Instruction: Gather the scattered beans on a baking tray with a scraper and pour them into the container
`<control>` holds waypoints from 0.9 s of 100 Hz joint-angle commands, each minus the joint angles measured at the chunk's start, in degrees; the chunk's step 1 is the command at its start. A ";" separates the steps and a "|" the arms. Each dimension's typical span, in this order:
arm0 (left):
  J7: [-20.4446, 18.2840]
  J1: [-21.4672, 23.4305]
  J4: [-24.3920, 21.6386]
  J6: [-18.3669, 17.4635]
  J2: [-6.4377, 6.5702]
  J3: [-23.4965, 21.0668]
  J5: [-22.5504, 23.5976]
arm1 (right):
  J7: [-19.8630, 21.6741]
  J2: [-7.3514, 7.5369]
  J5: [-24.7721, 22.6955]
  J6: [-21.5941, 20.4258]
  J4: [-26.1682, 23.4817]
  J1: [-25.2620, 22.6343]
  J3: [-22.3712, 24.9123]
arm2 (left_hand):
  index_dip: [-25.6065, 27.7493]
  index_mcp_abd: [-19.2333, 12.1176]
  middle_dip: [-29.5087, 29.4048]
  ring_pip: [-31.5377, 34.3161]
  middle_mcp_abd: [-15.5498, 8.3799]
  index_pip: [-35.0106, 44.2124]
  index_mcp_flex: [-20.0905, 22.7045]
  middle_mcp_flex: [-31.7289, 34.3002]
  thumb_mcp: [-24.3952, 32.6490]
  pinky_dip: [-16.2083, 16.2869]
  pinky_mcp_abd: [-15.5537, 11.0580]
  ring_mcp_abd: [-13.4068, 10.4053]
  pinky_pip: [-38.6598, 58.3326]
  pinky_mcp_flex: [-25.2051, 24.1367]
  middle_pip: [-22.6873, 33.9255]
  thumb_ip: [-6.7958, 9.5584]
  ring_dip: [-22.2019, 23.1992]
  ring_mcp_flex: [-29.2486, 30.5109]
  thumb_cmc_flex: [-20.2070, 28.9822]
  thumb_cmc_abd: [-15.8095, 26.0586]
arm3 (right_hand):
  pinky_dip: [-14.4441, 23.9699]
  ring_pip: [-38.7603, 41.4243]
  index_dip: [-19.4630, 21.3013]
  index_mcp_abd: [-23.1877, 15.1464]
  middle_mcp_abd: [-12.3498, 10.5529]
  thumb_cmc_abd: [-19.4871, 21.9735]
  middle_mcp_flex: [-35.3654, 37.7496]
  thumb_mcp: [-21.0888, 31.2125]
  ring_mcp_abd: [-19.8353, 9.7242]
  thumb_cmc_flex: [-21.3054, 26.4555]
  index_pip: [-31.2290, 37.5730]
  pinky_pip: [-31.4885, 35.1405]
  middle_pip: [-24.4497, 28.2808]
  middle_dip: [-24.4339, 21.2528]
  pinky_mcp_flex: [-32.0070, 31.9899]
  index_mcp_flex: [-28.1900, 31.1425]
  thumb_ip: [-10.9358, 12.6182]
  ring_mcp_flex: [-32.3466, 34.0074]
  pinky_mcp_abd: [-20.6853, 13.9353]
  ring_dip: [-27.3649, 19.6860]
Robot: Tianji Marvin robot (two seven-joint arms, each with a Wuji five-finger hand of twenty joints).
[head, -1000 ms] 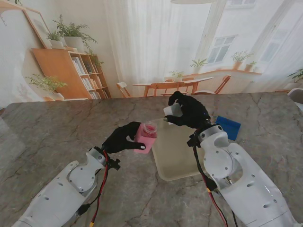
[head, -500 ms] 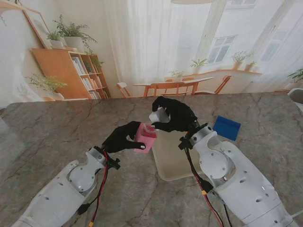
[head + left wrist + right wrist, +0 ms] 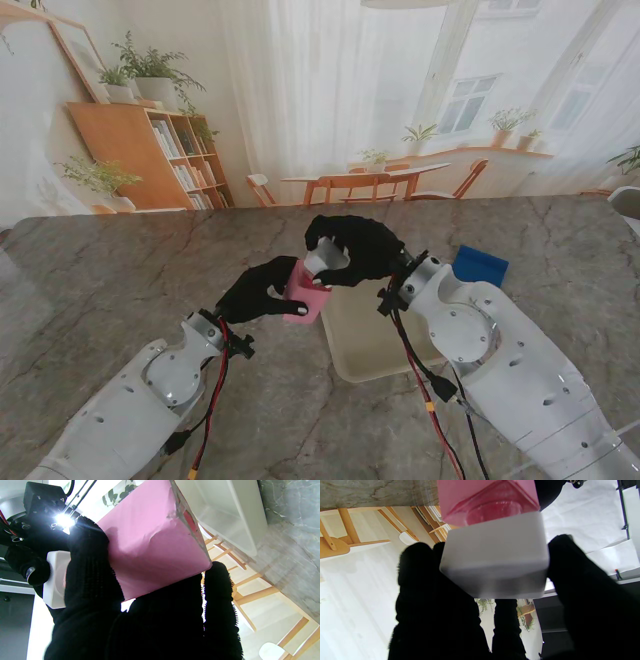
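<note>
While clamped on the pink container [image 3: 308, 292], left hand [image 3: 262, 291] lifted off the table [image 3: 110, 280], just left of the tray [image 3: 372, 330]. Fingers [image 3: 92, 562] wrapped round the container's side, thumb [image 3: 220, 587] on the opposite face; container tilted, mouth toward the right hand [image 3: 355, 247]. Gripped in that right hand, a white block-shaped piece [image 3: 322, 262], held against the container's rim on the side farther from me. From the right wrist, white piece [image 3: 495, 555] pinched between fingers [image 3: 420, 575] and thumb [image 3: 572, 570], its edge touching the container's open mouth [image 3: 490, 505], with a glossy red inside visible there. Whether beans are in it, cannot tell. Cream tray flat on the table, just right of the container and nearer to me, partly under the right forearm; beans on it too small to make out. Blue scraper [image 3: 480, 266] lying flat on the table, right of the tray's far corner, apart from both hands.
</note>
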 commanded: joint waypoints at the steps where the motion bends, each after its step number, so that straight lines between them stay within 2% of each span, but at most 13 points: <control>1: 0.34 0.02 -0.15 -0.37 -0.38 0.15 -0.14 | 1.14 0.14 -0.12 -0.92 0.54 1.30 -0.37 | 1.97 -15.08 5.99 1.63 -13.21 10.89 5.00 8.07 12.21 -0.58 -2.16 -4.79 -0.70 0.66 9.83 3.23 0.85 2.51 15.22 7.77 | 1.06 2.66 -0.07 -3.35 -12.71 4.20 5.40 11.86 -10.25 18.32 3.00 -0.46 3.47 0.95 1.21 3.77 2.33 5.20 -10.41 3.04; 21: 0.66 0.13 -0.14 -0.28 -0.49 0.06 -0.25 | 1.24 0.43 -2.25 -4.29 2.42 3.77 -1.80 | 1.90 -15.12 5.98 1.59 -13.27 10.94 4.93 8.04 12.17 -0.67 -2.16 -4.85 -0.81 0.71 9.82 3.22 0.87 2.50 15.18 7.81 | 1.54 -0.23 -2.60 -6.89 -14.23 4.08 9.06 12.22 -11.15 17.51 -0.85 -1.97 -1.75 -0.16 -0.21 6.99 1.91 5.40 -9.15 3.62; 35: 0.90 0.38 -0.44 -0.10 -0.51 -0.14 -0.14 | 1.55 0.55 -2.46 -7.55 4.21 5.67 -2.93 | 1.86 -15.17 5.97 1.57 -13.26 10.98 4.89 8.08 12.13 -0.71 -2.30 -4.91 -0.83 0.82 9.83 3.21 0.88 2.53 15.16 7.82 | 1.53 -2.92 -3.80 -9.63 -16.25 4.41 10.63 12.37 -12.06 17.33 -4.41 -3.34 -5.55 -0.98 -1.63 8.78 1.68 5.22 -8.58 3.52; 44: 0.96 0.49 -0.55 0.03 -0.53 -0.27 -0.27 | 1.38 0.58 -2.87 -9.38 5.22 6.72 -3.51 | 1.84 -15.16 5.98 1.57 -13.29 11.02 4.88 8.08 12.13 -0.72 -2.26 -4.97 -0.83 0.84 9.84 3.22 0.88 2.55 15.18 7.84 | 1.40 -4.82 -3.80 -12.12 -18.35 4.74 11.42 12.64 -12.88 17.01 -6.46 -4.32 -7.65 -1.26 -2.41 9.85 1.49 5.17 -8.52 3.61; 58: 1.02 0.73 -0.80 0.29 -0.56 -0.51 -0.54 | 1.67 0.62 -2.80 -10.75 6.16 7.70 -4.21 | 1.83 -15.16 5.97 1.58 -13.23 11.08 4.89 8.08 12.13 -0.75 -2.28 -4.84 -0.84 0.85 9.85 3.23 0.91 2.57 15.24 7.79 | 1.18 -6.21 -3.90 -13.87 -19.78 5.07 11.72 12.67 -13.40 16.33 -7.72 -5.49 -9.12 -1.55 -4.13 9.81 1.36 4.37 -7.44 3.96; 90: 1.12 1.04 -1.16 0.57 -0.54 -0.91 -0.57 | 1.37 1.13 -6.48 -14.77 7.59 9.65 -4.73 | 1.80 -15.28 5.94 1.56 -13.43 11.22 4.92 8.14 12.07 -0.80 -2.39 -4.99 -0.85 0.93 9.86 3.22 0.92 2.67 15.17 7.79 | 0.86 -8.31 -3.52 -18.82 -24.19 5.54 13.38 13.23 -15.39 15.64 -8.59 -7.34 -11.23 -1.94 -6.44 10.33 1.19 3.95 -7.27 4.51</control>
